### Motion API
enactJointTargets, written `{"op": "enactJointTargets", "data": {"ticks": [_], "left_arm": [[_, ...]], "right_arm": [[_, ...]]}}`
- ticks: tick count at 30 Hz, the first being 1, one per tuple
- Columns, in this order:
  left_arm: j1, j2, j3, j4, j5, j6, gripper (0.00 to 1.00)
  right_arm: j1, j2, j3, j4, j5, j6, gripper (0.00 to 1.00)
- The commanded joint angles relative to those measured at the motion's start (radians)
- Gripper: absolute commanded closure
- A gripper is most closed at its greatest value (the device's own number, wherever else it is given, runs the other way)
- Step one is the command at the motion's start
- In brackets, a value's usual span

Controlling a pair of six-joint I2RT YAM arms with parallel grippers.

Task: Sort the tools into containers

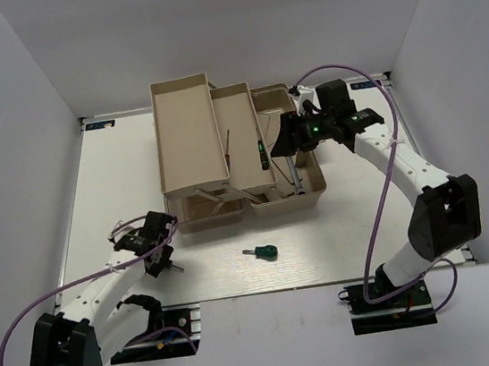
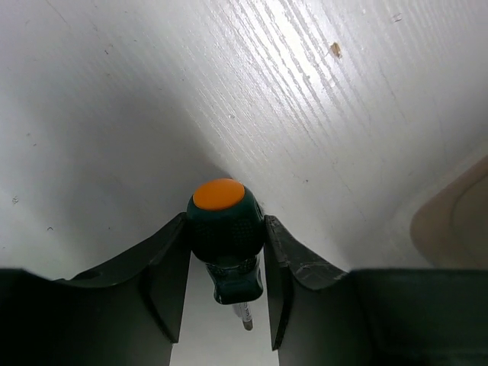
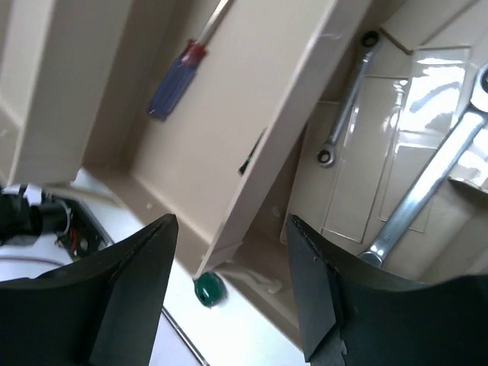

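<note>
Left gripper (image 2: 226, 236) pinched the orange-capped green screwdriver (image 2: 221, 206) between its fingers; right gripper (image 3: 232, 225) hung spread, with two silver wrenches (image 3: 347, 99) lying in the toolbox base (image 3: 381, 130) below it

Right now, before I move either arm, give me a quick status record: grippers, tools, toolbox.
left gripper: closed on the capped screwdriver
right gripper: open, empty, above the toolbox
wrenches: two, lying in the toolbox base
blue screwdriver: in a tray
green screwdriver: loose on the table, in front of the toolbox
</note>
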Motion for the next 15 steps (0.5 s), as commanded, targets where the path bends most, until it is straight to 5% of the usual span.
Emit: {"op": "enactJointTargets", "data": {"ticks": [1,4,6,7,8,9,11,15], "left_arm": [[0.023,-0.062,0.003,-0.03,-0.003,-0.029,0.8],[0.023,-0.129,0.062,-0.119,-0.029,-0.029,0.92],[0.032,-0.169,0.134,-0.194,-0.067,-0.018,0.94],[0.032,-0.198,0.165,-0.222,-0.081,-0.018,0.97],[0.032,-0.198,0.2,-0.264,-0.111,-0.003,0.99],[0.032,-0.198,0.276,-0.286,-0.124,0.016,1.0],[0.032,-0.157,0.369,-0.388,-0.157,0.037,1.0],[0.032,-0.113,0.634,-0.46,-0.167,0.117,1.0]], "right_arm": [[-0.012,-0.07,-0.014,0.077,-0.114,-0.073,0.35],[-0.026,-0.088,-0.011,0.039,-0.237,-0.159,0.38],[-0.03,-0.098,-0.008,-0.013,-0.306,-0.245,0.52],[-0.034,-0.101,-0.006,-0.035,-0.32,-0.292,0.6],[-0.034,-0.111,-0.008,-0.082,-0.346,-0.35,0.88],[-0.035,-0.122,-0.01,-0.105,-0.357,-0.408,1.0],[-0.037,-0.144,-0.008,-0.218,-0.413,-0.493,1.0],[-0.027,-0.209,-0.037,-0.473,-0.481,-1.016,1.0]]}}
